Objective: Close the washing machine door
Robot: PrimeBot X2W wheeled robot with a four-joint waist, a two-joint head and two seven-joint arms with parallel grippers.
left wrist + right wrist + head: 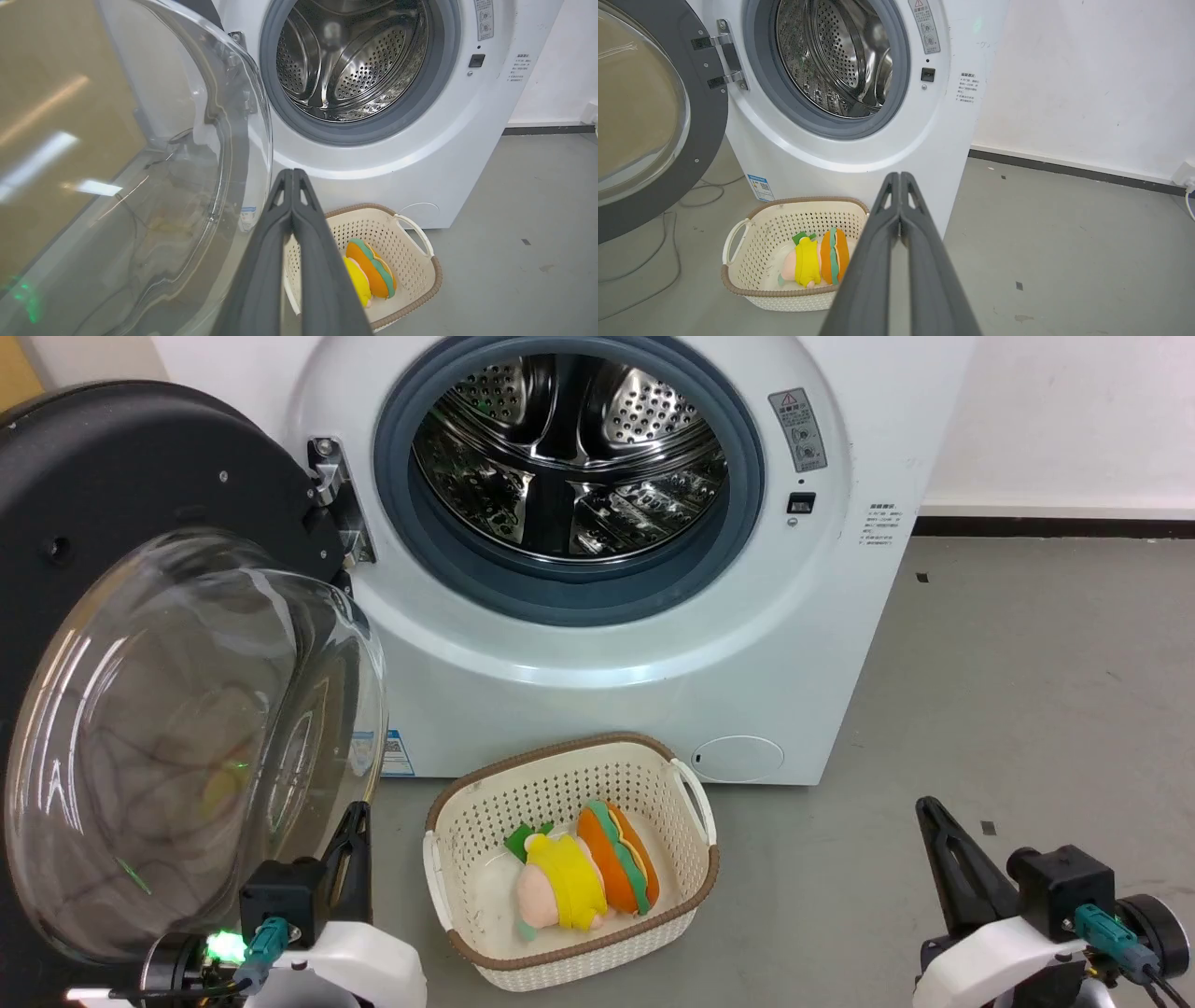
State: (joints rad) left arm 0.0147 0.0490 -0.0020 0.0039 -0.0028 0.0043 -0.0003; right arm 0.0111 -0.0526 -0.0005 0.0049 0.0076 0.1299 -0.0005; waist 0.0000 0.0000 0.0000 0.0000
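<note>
Two plush toys [607,873] in cream basket [560,752] by washing machine [607,695]; left tool [292,173], right tool [900,176] pinched together, unladen.

illegible labels [798,429] (on washing machine [653,644])

You see the left pincer [292,173], fingers pressed together, near the open washing machine door [163,140], its glass bulging.

The washing machine door [177,691] runs off the head view's left edge; the warning label [798,429] is unreadable.
</note>
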